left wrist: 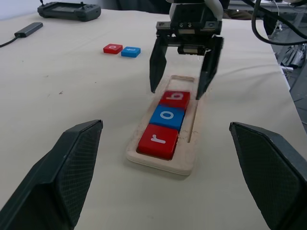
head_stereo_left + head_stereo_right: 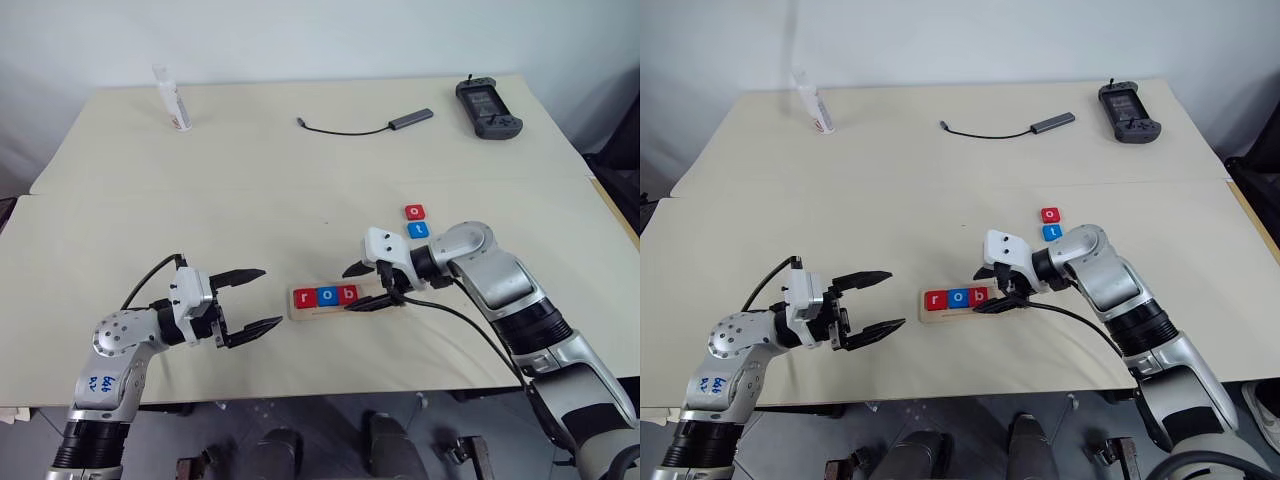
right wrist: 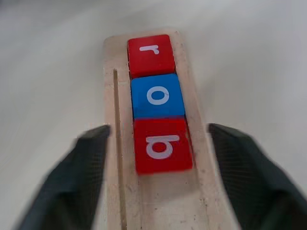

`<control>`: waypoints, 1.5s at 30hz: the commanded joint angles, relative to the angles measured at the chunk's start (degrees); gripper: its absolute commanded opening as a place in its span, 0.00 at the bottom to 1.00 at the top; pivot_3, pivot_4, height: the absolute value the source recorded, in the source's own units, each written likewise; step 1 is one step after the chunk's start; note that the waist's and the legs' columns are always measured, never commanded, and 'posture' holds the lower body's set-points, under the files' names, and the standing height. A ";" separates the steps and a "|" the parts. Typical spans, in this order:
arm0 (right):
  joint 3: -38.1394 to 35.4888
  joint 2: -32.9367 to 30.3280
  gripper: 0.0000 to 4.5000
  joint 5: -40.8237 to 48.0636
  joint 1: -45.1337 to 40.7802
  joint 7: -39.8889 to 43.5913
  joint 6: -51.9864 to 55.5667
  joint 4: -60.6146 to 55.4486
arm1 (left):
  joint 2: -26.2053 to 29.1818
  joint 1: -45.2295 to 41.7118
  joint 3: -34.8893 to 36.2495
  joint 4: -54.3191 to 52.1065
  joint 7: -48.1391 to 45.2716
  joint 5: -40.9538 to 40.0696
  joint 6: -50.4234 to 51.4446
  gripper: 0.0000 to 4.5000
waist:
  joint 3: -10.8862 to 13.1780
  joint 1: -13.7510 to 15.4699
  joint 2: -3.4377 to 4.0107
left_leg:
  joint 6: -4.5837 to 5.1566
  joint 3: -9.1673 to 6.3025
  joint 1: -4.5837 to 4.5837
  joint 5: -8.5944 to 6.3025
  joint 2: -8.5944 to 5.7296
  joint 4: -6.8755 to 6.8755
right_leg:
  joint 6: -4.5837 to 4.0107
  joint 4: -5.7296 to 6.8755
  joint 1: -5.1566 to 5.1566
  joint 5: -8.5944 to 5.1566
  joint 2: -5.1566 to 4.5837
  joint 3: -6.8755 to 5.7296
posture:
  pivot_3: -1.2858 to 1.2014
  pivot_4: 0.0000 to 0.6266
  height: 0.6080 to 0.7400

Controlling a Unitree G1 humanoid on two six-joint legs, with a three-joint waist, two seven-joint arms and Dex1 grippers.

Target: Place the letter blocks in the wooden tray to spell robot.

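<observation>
Three letters are home! In the wooden tray [image 2: 318, 313], sitting near the table's front edge at about 6 o'clock from the table's middle, the red r block [image 2: 305, 297], the blue o block [image 2: 326, 296] and the red b block [image 2: 347, 295] lie side by side, touching, spelling "rob". The b looks a shade crooked in its slot in the right wrist view, so it may want a nudge. The tray's right end is bare, room for two more.

Those two wait on the table at about 1 o'clock from the tray, well apart from it: the red o block [image 2: 414, 212] and, just beside it on the near side, the blue t block [image 2: 419, 229].

The right gripper [image 2: 365, 287] hovers right over the b, fingers spread to either side of the block and clear of it, released, nothing held. The left gripper [image 2: 257, 299] hangs at 9 o'clock of the tray, near but apart, pincer wide open and empty.

By my reckoning that's three down, two to go: the o next, then the t to finish.

Farther off sit a handheld controller [image 2: 488, 106], a cabled adapter [image 2: 410, 119] and a small bottle [image 2: 172, 98].
</observation>
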 commanded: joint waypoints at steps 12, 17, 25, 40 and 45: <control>-8.81 -7.81 0.56 4.18 7.54 -2.12 2.44 -8.80 | 0.22 -0.51 0.72 -1.18 0.33 -0.69 -0.91 1.00 | 0.00 -0.08 -0.01 | 0.00 0.02 0.01 -0.01 0.03 -0.02 | 0.00 -0.03 0.02 0.00 0.00 -0.03 | 0.52 0.24 1.00; -12.39 -8.47 0.16 4.53 10.62 -5.83 1.06 -9.14 | 0.27 -0.59 0.68 -0.98 0.16 -0.64 -0.98 1.00 | 0.00 0.17 -0.01 | 0.00 0.05 0.02 -0.01 0.01 0.00 | 0.00 -0.01 0.01 0.00 -0.01 -0.01 | 0.52 0.24 1.00; -38.35 -8.55 0.32 10.91 31.51 -17.61 -2.21 -18.47 | 0.08 -1.02 1.00 1.64 0.37 -0.30 -1.25 1.00 | 0.00 1.85 -0.01 | 0.03 -0.02 -0.02 -0.02 -0.06 -0.03 | 0.00 -0.05 0.04 0.00 -0.05 -0.05 | 0.52 0.24 1.00; -55.63 -0.17 0.99 14.94 54.53 -30.21 -13.56 -24.40 | -1.28 -8.00 -0.32 9.56 -0.76 0.29 -2.05 1.00 | -0.01 1.10 0.00 | 0.03 0.93 0.75 -0.02 0.15 -0.18 | 0.05 0.03 0.25 0.03 -0.03 0.22 | 0.52 0.24 1.00; -49.14 -2.35 0.99 15.82 44.21 -34.99 -5.43 -24.28 | -1.35 -8.65 -0.26 8.60 -0.67 -0.59 -0.78 1.00 | -0.01 0.63 0.00 | 0.02 1.08 0.81 -0.02 0.17 -0.12 | 0.15 0.04 0.25 0.08 -0.03 0.27 | 0.52 0.24 1.00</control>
